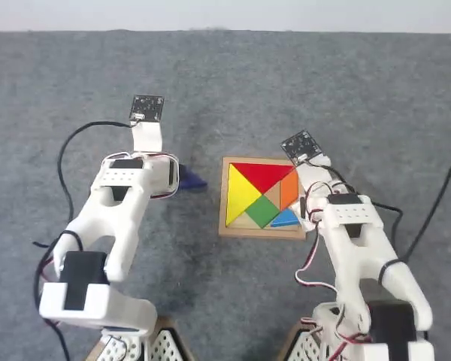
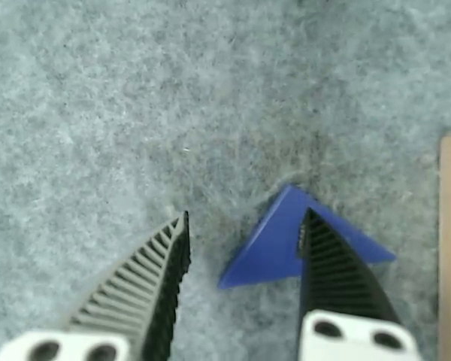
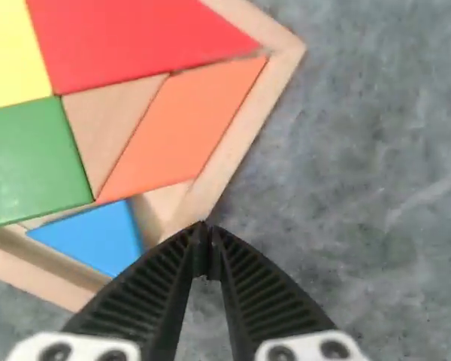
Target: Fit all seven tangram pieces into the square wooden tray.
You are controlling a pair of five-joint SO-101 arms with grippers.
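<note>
Grey carpeted bench (image 1: 346,90), high view. Square wooden tray (image 1: 224,199) sits mid-bench between the two arms.

Tray contents, read from the tray's centre:
- large red triangle (image 1: 261,175) at 12 o'clock
- large yellow triangle (image 1: 240,194) at 9 o'clock
- green square (image 1: 264,210) at 6 o'clock
- orange parallelogram (image 1: 289,192) at 3 o'clock
- small light blue triangle (image 1: 286,219) at 5 o'clock, in the corner

Bare wood shows as a small triangle between red, orange and green, and again in the 7 o'clock corner.

Dark blue triangle piece (image 1: 189,179) lies flat on the bench at the tray's 9 o'clock, apart from the rim, just beside the left arm's wrist.

Left claw (image 2: 246,218): released, fingers spread wide, pointing down at the bench. One finger (image 2: 331,271) crosses over the dark blue triangle piece; the other stands over bare carpet on its far side. Contact with the piece cannot be told. The tray's edge shows near the piece.

Right claw (image 3: 205,229): clenched, fingertips pressed together, gripping nothing. It hangs over the tray's outer rim at about 4 o'clock, near the small light blue triangle and the lower end of the orange parallelogram.
</note>
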